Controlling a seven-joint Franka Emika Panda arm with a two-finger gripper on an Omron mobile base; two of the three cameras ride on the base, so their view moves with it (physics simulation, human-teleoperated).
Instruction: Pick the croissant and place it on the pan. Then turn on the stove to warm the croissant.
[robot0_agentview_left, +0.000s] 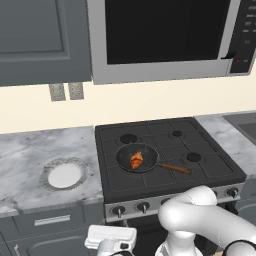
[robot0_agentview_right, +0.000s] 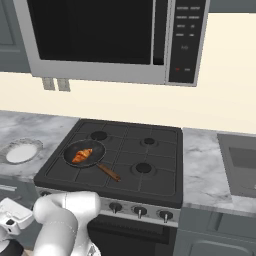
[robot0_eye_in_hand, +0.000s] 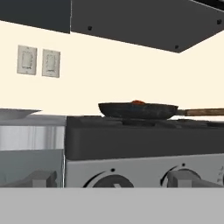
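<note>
Croissant (robot0_agentview_left: 136, 160) rests in pan (robot0_agentview_left: 137, 157) at stove (robot0_agentview_left: 170, 150) front-left burner. Fingers open. Risk: hand, low before knobs (robot0_eye_in_hand: 111, 179), turns the wrong one.

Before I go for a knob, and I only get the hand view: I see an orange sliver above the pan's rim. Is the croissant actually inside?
Observer: Yes. From the left base view the croissant lies in the middle of the pan, wholly inside its rim.
Operator: Which burner is the pan on?
Observer: The front left one of the stove; its handle points to the right.
</note>
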